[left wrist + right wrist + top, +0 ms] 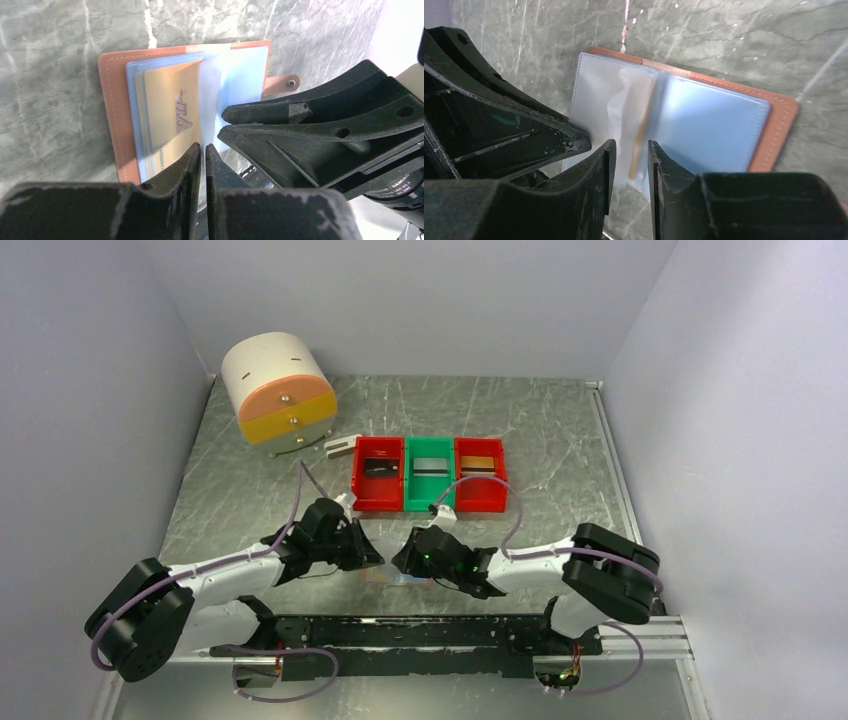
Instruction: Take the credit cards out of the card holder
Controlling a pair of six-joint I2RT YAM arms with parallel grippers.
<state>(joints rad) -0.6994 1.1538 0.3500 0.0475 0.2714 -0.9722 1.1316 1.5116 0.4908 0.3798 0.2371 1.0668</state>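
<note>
From my seat, the holder point(117, 115) lies open and flat on the table point(50, 75), at the near edge between the two arms, with its clear blue pockets facing up. A gold card point(170, 115) sits inside one pocket, its printed face showing through the plastic. The left gripper point(203, 147) is clenched almost to touching, and I judge it to be nipping a clear leaf point(210, 85) that stands up from the spine. The right gripper point(631, 145) has its fingers a little apart, one on either side of that raised leaf. I can't see either finger pressing on it. I expect the card to be light, stiff and slick, and the pocket around it to be soft and floppy. The thin film should cling to the card and buckle if it is pushed. I would pin the leather cover or the leaf with one arm so the light holder cannot slide on the smooth table. With the other I would take the card by its exposed short edge at the pocket mouth. That grip should be on the card only, and the pull should run straight along the pocket.
</note>
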